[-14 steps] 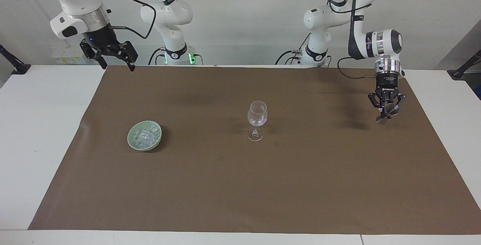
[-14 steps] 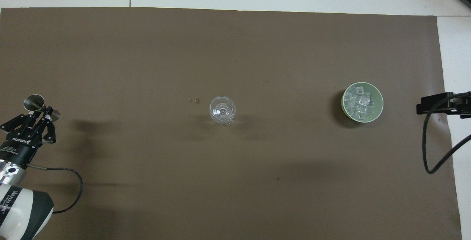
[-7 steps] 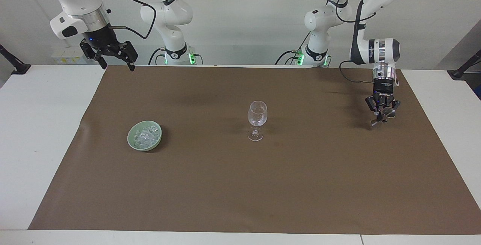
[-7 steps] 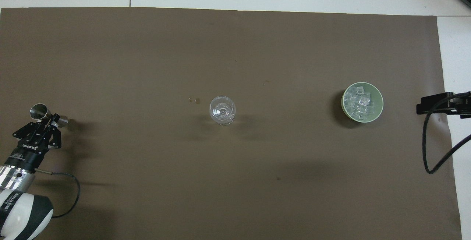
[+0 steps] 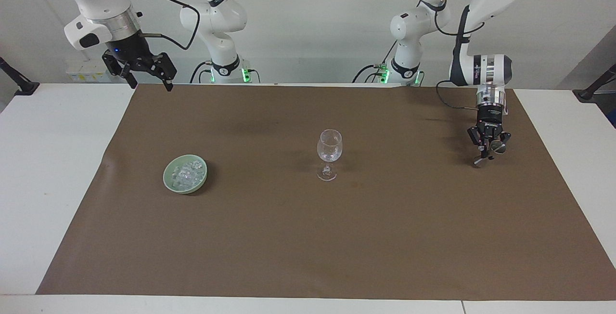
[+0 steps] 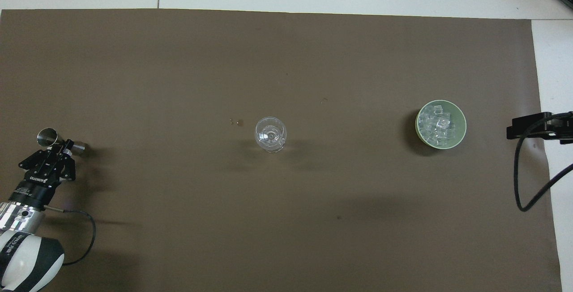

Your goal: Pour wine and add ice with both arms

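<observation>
- Wine has no bottle in view; the left gripper (image 5: 487,149) is clamped shut on a small metal jigger (image 5: 491,150), tilted, low over the brown mat (image 5: 308,237) at the left arm's end.
- Judged best: level the jigger before carrying it to the stemmed glass (image 5: 329,152) mid-mat.
- Ice (image 5: 186,173) sits heaped in the green bowl (image 5: 168,179), toward the right arm's end.
- Right gripper (image 5: 144,71) waits with its fingers spread and empty, over the mat's edge.

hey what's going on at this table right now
The left claw is shut on a small metal jigger, tilted and low over the brown mat at the left arm's end of the table. The right claw waits open, raised at the right arm's end. A stemmed glass stands mid-mat and looks empty. The ice sits in a green bowl.
</observation>
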You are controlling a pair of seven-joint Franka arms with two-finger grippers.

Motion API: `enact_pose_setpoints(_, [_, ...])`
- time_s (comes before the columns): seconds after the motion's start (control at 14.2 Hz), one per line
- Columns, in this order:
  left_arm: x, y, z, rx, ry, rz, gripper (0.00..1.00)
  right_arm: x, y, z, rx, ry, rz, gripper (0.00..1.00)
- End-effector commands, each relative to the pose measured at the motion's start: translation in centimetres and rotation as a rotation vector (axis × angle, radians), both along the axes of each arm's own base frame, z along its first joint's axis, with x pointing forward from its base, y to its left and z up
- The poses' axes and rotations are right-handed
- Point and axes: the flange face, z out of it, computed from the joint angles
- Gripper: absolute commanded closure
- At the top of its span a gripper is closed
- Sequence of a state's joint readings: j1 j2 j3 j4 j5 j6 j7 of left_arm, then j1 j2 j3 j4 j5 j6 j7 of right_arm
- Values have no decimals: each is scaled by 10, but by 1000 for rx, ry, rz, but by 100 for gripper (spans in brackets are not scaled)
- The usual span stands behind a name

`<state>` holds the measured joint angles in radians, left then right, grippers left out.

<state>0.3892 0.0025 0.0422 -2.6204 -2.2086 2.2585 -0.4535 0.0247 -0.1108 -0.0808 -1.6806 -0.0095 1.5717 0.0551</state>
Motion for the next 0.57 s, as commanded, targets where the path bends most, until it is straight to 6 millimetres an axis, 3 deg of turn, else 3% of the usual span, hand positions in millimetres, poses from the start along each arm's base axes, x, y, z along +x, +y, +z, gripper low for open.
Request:
enact_pose_setpoints(0.0, [5,4,-4,-27,-23,6,100,-7,0,1,11,-2,19,0])
enact_pose_setpoints(0.49, [19,13,-7,-32,-34,10,100,-7,0,1,11,-2,19,0])
